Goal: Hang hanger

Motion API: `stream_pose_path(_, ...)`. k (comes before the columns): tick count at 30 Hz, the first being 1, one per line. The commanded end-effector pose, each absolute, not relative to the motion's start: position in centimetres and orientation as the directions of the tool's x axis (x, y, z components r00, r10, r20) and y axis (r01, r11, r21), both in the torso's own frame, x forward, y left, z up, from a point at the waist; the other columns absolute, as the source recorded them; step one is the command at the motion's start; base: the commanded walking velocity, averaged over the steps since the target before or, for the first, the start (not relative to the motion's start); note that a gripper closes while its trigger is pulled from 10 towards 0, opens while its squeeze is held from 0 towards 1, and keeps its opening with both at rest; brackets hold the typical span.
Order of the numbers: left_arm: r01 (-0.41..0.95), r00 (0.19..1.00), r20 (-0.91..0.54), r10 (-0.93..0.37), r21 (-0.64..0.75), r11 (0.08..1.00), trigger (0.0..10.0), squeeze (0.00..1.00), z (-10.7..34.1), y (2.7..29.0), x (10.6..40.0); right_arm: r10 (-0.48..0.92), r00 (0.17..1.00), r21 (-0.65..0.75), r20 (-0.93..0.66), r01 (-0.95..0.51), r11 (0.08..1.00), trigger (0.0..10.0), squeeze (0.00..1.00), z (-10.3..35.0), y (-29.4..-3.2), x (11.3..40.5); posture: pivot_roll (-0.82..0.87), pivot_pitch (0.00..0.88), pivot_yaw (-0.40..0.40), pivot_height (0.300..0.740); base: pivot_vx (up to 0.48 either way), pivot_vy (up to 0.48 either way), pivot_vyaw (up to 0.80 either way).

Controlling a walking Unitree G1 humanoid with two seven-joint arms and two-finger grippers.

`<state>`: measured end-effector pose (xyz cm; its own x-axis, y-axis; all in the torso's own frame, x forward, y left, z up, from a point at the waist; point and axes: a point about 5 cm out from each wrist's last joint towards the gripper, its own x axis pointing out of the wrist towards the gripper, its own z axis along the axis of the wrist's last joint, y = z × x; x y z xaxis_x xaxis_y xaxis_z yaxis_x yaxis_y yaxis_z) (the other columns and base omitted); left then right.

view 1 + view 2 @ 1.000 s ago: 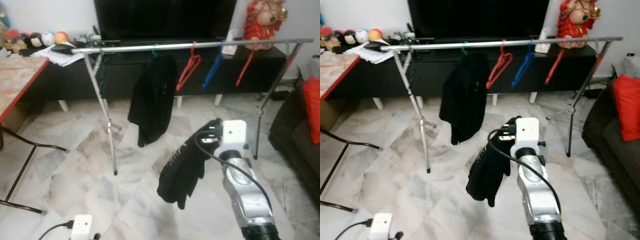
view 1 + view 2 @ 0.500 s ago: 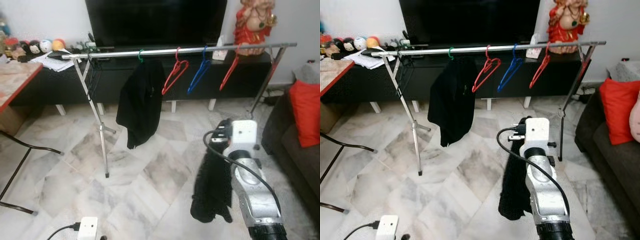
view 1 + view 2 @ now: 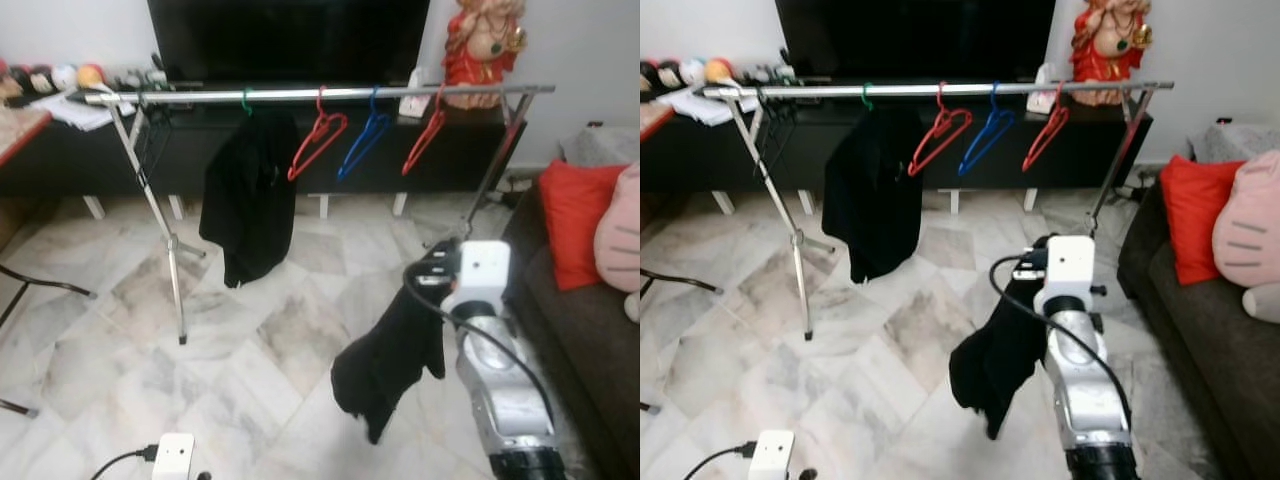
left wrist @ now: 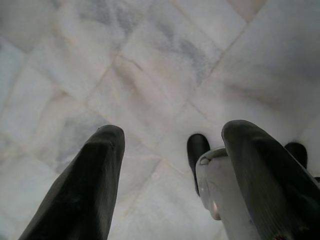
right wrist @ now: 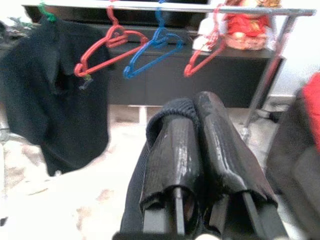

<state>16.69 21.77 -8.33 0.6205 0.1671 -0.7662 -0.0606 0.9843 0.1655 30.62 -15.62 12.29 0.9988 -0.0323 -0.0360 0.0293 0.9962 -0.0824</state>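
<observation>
A black garment (image 3: 388, 360) hangs from the right gripper (image 5: 196, 107), whose fingers are pressed together on a fold of the cloth, held above the marble floor (image 3: 250, 370) in front of the rail (image 3: 300, 95) and well apart from it. On the rail hang a black shirt (image 3: 245, 200) on a green hanger (image 3: 246, 100), then two red hangers (image 3: 315, 135) (image 3: 422, 130) with a blue hanger (image 3: 362, 135) between them, all bare. The left gripper (image 4: 170, 145) hangs low over the floor with its fingers spread.
</observation>
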Motion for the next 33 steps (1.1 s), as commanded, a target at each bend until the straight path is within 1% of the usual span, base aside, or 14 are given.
stream_pose_path(1, -0.056, 0.615, -0.770, 0.169, 0.172, 0.984, 10.0, 0.00, -8.38, 21.76, 16.62, -0.045, 0.999, -0.095, 0.012, 0.046, 0.994, 10.0, 0.00, 13.30, -16.08, 30.76, -0.08, 0.000, 0.002, 0.740, 0.000, 0.000, 0.00)
stream_pose_path(15, -0.069, 0.617, -0.770, 0.164, 0.155, 0.986, 10.0, 0.00, -8.37, 21.69, 16.67, -0.070, 0.997, -0.095, -0.014, 0.069, 0.993, 10.0, 0.00, 12.38, -16.83, 30.60, -0.08, 0.000, 0.001, 0.740, 0.000, 0.000, 0.00)
stream_pose_path(20, -0.084, 0.629, -0.759, 0.169, 0.150, 0.985, 10.0, 0.00, -8.28, 21.74, 16.75, -0.067, 0.998, -0.088, -0.003, 0.067, 0.994, 10.0, 0.00, 12.60, -16.59, 30.57, -0.08, 0.000, 0.002, 0.740, 0.000, 0.000, 0.00)
stream_pose_path(24, -0.087, 0.656, -0.736, 0.166, 0.144, 0.986, 10.0, 0.00, -7.92, 21.85, 17.31, -0.066, 0.998, -0.080, 0.002, 0.066, 0.995, 10.0, 0.00, 12.62, -16.49, 30.59, -0.08, 0.000, 0.003, 0.740, 0.000, 0.000, 0.00)
stream_pose_path(33, -0.083, 0.658, -0.737, 0.155, 0.134, 0.987, 10.0, 0.00, -7.91, 21.78, 17.38, -0.083, 0.996, -0.068, 0.038, 0.085, 0.994, 10.0, 0.00, 13.31, -16.66, 30.71, -0.08, 0.000, 0.005, 0.740, 0.000, 0.000, 0.00)
